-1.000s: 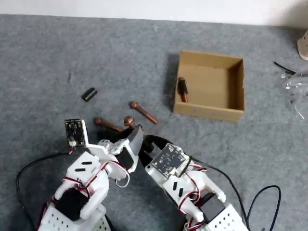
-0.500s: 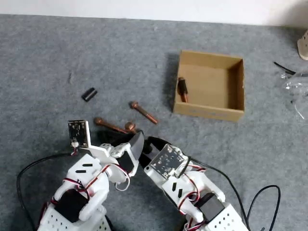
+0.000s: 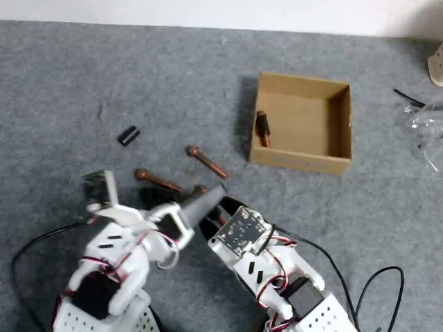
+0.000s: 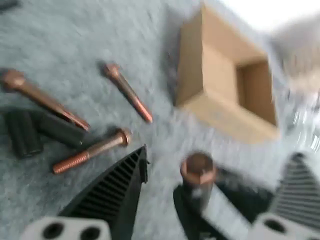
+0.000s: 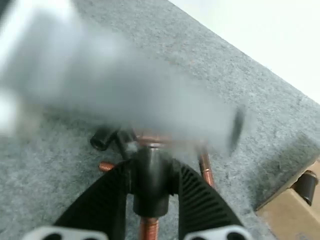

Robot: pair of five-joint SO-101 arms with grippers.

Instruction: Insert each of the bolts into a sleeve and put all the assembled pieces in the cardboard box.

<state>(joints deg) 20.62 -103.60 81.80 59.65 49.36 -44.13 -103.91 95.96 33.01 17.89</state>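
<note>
The right end effector (image 5: 151, 172) is clamped on a black sleeve (image 5: 150, 192) with a copper bolt (image 4: 198, 170) run through it. The grip looks meant to keep the pair together for the carry to the cardboard box (image 3: 297, 160). The left end effector (image 4: 220, 155) sits just beside it, jaws spread wide and empty, having just let go of the bolt. One assembled piece (image 3: 262, 129) lies inside the box, against the wall facing the loose parts. On the grey worktop (image 3: 69, 83) a loose bolt (image 4: 90, 151) lies near two spare sleeves (image 4: 22, 132), with two more bolts beyond and a lone sleeve (image 3: 128, 135) well apart. From above, the left arm covers the held pair and part of one bolt. In the right wrist view a blurred grey mass crosses in front of the parts behind it. Whether the bolt is fully seated cannot be told.
</note>
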